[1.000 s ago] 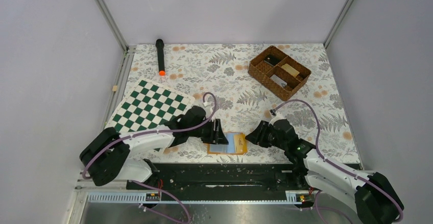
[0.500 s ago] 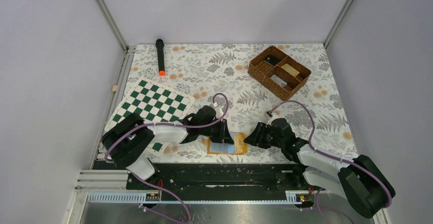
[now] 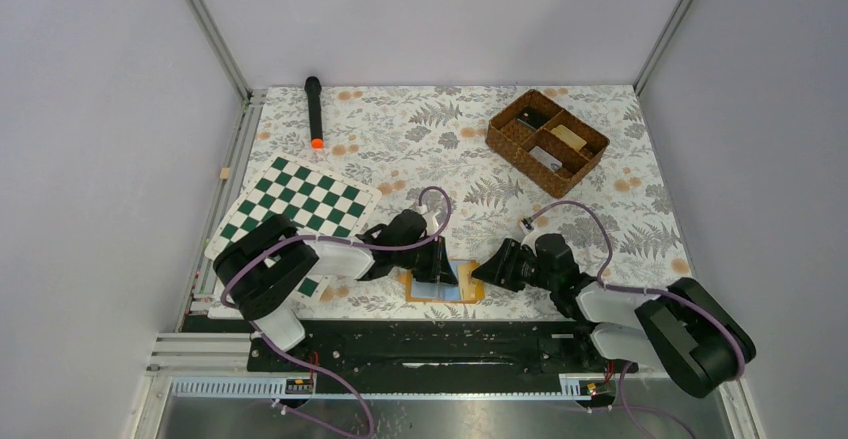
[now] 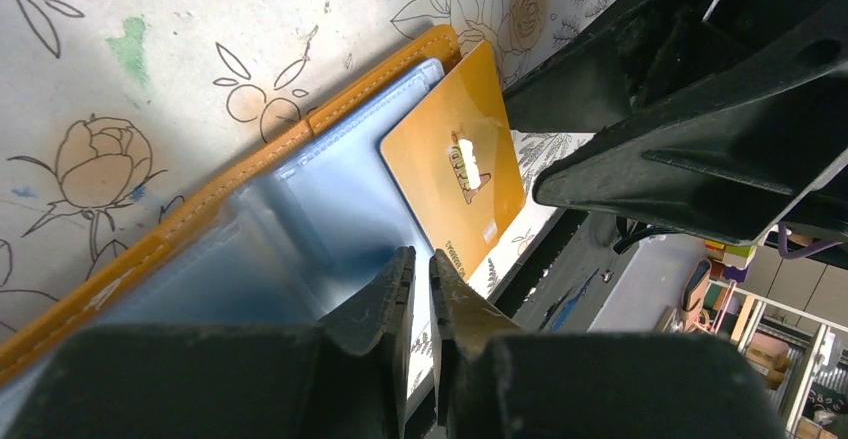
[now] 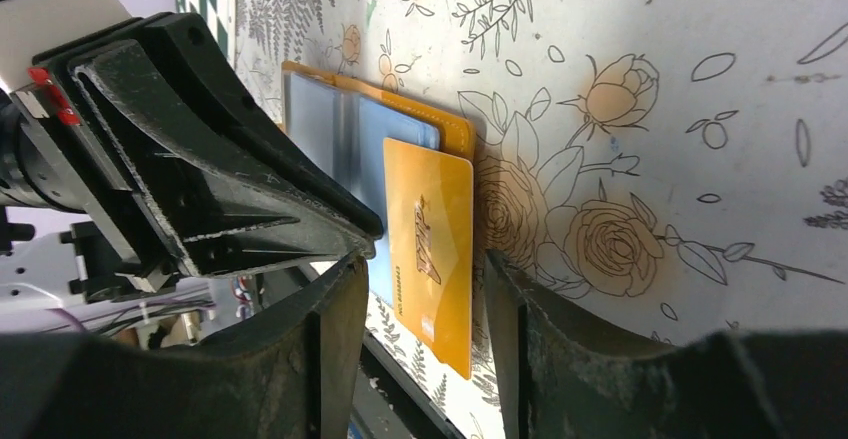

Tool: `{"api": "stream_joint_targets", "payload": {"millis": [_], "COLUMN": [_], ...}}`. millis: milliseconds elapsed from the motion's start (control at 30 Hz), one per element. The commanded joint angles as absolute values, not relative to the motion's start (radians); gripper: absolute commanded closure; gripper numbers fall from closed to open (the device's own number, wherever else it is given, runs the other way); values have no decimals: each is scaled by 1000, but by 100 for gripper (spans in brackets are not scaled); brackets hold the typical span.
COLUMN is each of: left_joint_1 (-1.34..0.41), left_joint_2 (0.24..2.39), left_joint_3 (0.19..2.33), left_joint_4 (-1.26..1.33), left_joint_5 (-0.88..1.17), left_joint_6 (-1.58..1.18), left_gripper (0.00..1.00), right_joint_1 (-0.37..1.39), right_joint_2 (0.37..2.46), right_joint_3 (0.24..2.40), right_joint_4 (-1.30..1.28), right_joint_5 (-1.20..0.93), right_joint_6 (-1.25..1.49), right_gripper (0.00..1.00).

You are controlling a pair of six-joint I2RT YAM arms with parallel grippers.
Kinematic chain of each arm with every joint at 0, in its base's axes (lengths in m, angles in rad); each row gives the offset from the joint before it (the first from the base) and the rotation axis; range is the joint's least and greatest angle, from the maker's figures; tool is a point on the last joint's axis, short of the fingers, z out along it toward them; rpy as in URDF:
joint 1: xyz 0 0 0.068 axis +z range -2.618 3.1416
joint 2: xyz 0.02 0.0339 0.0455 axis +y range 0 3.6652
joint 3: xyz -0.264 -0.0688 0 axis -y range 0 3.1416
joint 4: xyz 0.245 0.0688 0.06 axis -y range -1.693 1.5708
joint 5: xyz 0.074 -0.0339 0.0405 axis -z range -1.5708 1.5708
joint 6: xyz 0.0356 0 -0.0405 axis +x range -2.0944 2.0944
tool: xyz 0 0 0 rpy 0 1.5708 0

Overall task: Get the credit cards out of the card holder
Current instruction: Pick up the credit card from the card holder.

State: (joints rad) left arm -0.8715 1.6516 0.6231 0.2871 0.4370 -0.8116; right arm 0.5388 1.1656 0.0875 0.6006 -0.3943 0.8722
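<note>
So, the holder (image 3: 441, 298) is lying open on the floral surface (image 3: 470, 149), near the front edge, right btw the two arms. Inside it's light blue w/ clear pockets. Can't tell if a blue card sits in there or if that's just the lining. The orange card (image 5: 430, 249), w/ a bit of print on it, is sticking partway out of the pocket on the right arm's side, its free end past the holder's edge.

Left tool (image 4: 420, 259): fingers nearly together, only a thin slit btw them and nothing visible in it. The tips are down at the blue pocket just beside the orange card, not on the card afaict.

Right tool (image 5: 422, 271): spread wide, one finger on either side of the orange card's free end. There's a small gap each side in the wrist cam, so it's got hold of nothing. The two tools are close, nearly nose to nose over the holder.

Other stuff on the surface:
- checkered board (image 3: 295, 209) at left, partly under the left arm
- black microphone (image 3: 314, 109) w/ an orange tip, back left
- wicker basket (image 3: 547, 137) back right, well apart from the holder
</note>
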Motion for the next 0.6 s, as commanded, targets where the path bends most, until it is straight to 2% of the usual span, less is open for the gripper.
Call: {"api": "stream_joint_targets", "payload": {"millis": [0,133,300,367,500,567], "left_joint_1": [-878,-880,-881,-881,-881,-882], "left_joint_2": [1667,1674,1671,1665,1647,1633], "left_joint_3": [634,634,631,628,620,617], "left_joint_4": [322,314,306,305,310,314], "left_joint_5": [422,419,412,409,401,399], "left_joint_6": [-792,-787,-781,-781,-792,-799], "left_gripper": [89,89,89,89,88,86], "right_joint_1": [516,497,494,494,492,489], "right_joint_2": [1256,1343,1392,1406,1431,1451], "right_joint_3": [51,28,24,26,31,31], "right_joint_4": [810,988,1058,1061,1077,1095], "right_joint_5": [-480,-529,-543,-542,-539,-539], "right_joint_6": [944,998,1019,1018,1023,1031], "right_gripper": [47,50,57,65,90,100]}}
